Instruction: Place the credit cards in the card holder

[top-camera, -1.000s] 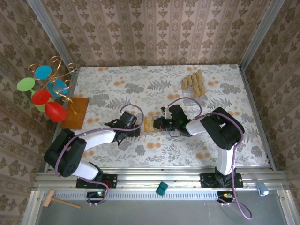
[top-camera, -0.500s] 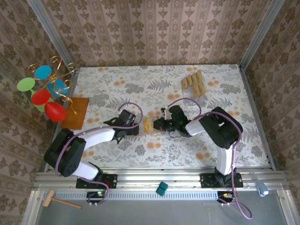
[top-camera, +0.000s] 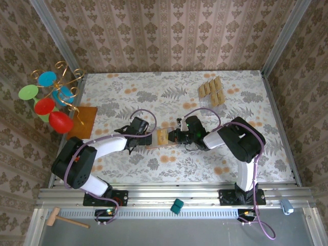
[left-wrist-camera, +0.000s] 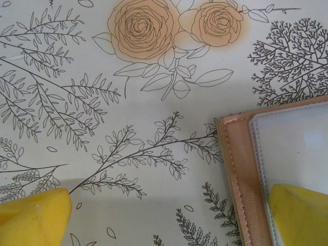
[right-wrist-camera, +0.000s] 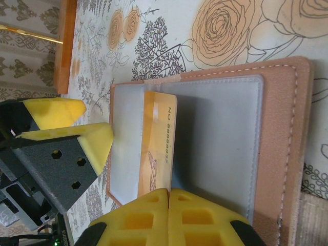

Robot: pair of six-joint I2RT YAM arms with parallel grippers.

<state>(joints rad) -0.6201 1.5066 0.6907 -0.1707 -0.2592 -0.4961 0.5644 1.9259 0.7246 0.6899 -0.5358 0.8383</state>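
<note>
The card holder (right-wrist-camera: 277, 154) lies open on the table, salmon-brown rim around a grey lining (right-wrist-camera: 215, 133). My right gripper (right-wrist-camera: 168, 197) is shut on one tan credit card (right-wrist-camera: 156, 148), whose far end lies over the lining's left half. From above, the same card (top-camera: 163, 136) sits between the two grippers. My left gripper (left-wrist-camera: 169, 220) is open at the holder's edge (left-wrist-camera: 241, 169). One yellow fingertip (left-wrist-camera: 300, 215) is over the lining and the other (left-wrist-camera: 33, 218) is over bare tablecloth. More credit cards (top-camera: 211, 91) lie in rows at the far right.
An orange-brown mat (top-camera: 83, 123) lies at the table's left edge, beside a wire stand with coloured discs (top-camera: 48, 100). Patterned walls close the table on three sides. A teal block (top-camera: 177, 206) and a wooden mallet (top-camera: 64, 219) lie off the table in front.
My left gripper has shifted a little farther up the table and toward the card holder. The right gripper with its card has hardly moved.
</note>
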